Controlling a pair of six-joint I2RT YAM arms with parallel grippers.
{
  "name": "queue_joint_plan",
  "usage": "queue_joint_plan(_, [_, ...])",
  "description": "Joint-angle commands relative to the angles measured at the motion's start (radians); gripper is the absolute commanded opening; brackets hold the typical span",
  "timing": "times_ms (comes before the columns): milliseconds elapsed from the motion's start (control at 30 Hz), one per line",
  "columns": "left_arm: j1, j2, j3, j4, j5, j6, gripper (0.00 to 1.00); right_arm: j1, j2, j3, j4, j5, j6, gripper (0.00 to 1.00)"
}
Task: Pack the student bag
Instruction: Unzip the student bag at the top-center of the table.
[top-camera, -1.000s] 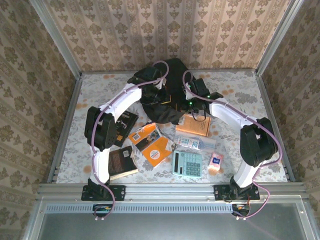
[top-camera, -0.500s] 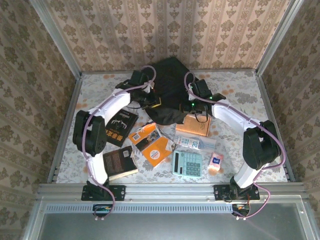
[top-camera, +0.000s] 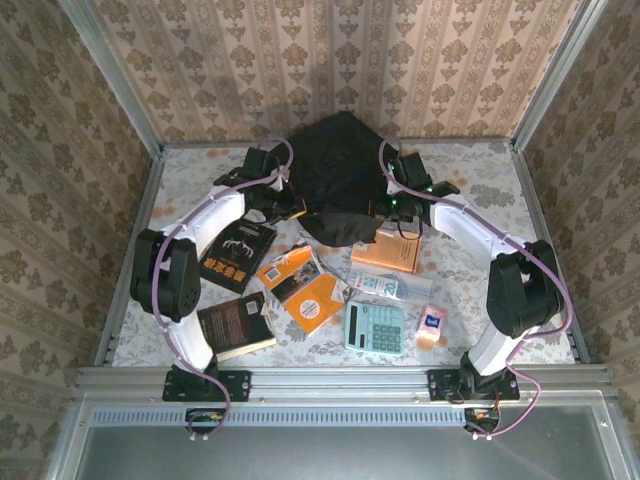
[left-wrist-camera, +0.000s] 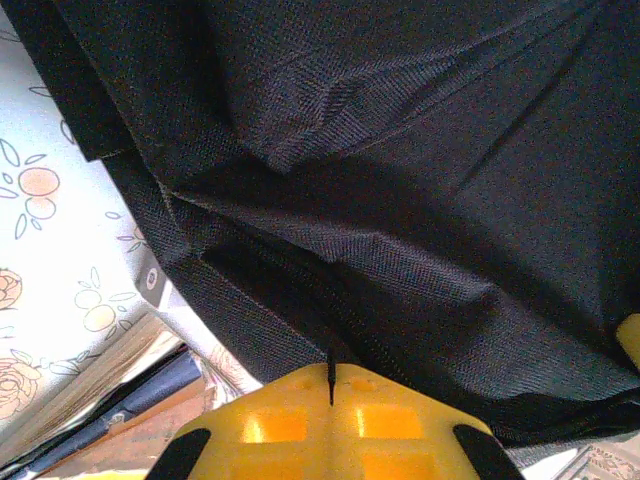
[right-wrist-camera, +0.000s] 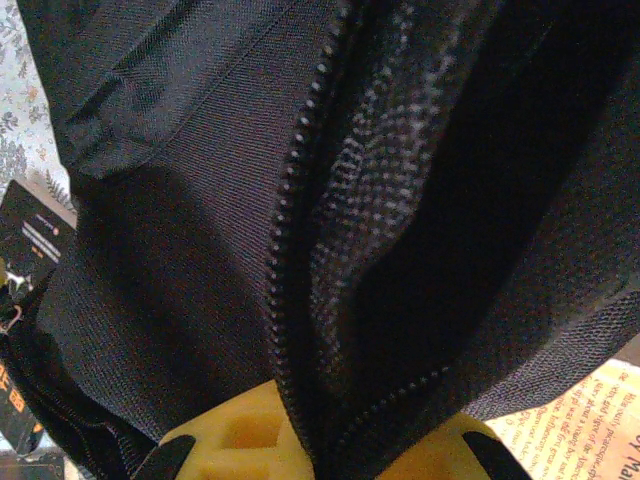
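One student bag (top-camera: 335, 165) lies at the far middle of the tabletop (top-camera: 490, 175), its zip opening dark inside so that any contents cannot be made out. The right hand (right-wrist-camera: 320, 440) grasps the bag's zip edge, and the left hand (left-wrist-camera: 330, 378) is clenched at its hem, though whether it pinches cloth cannot be told. Nearer lie two black books (top-camera: 238, 250), two orange books (top-camera: 305, 288), one calculator (top-camera: 376, 328), one clear packet (top-camera: 388, 287) and one pink pack (top-camera: 432, 320).

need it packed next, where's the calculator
Top view: the calculator lies front right of centre, between the orange book and a pink packet.
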Motion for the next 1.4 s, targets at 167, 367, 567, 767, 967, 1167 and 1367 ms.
queue_joint_plan(167, [0.044, -0.036, -0.005, 0.024, -0.107, -0.019, 0.0, -0.042, 0.055, 0.131, -0.078, 0.127, -0.015, 0.18])
queue_joint_plan(367, [0.018, -0.024, 0.014, 0.129, -0.041, -0.11, 0.0, -0.023, 0.1, 0.246, -0.209, 0.18, 0.154, 0.5])
queue_joint_plan(567, [-0.004, -0.044, 0.031, 0.174, -0.018, -0.15, 0.0, 0.015, -0.017, 0.196, -0.237, 0.169, 0.43, 0.49])
queue_joint_plan(767, [-0.023, -0.068, 0.044, 0.18, -0.02, -0.162, 0.0, 0.059, -0.05, 0.118, -0.175, -0.006, 0.701, 0.51])
queue_joint_plan(967, [-0.054, -0.08, 0.042, 0.173, -0.034, -0.158, 0.0, 0.113, 0.011, 0.106, -0.06, -0.073, 0.921, 0.58])
queue_joint_plan(1167, [-0.057, -0.094, 0.017, 0.165, -0.058, -0.149, 0.0, 0.143, 0.102, 0.125, 0.01, -0.033, 1.063, 0.75])
queue_joint_plan(1367, [-0.056, -0.102, 0.004, 0.157, -0.082, -0.126, 0.0, 0.157, 0.205, 0.216, -0.078, 0.048, 1.071, 0.57])
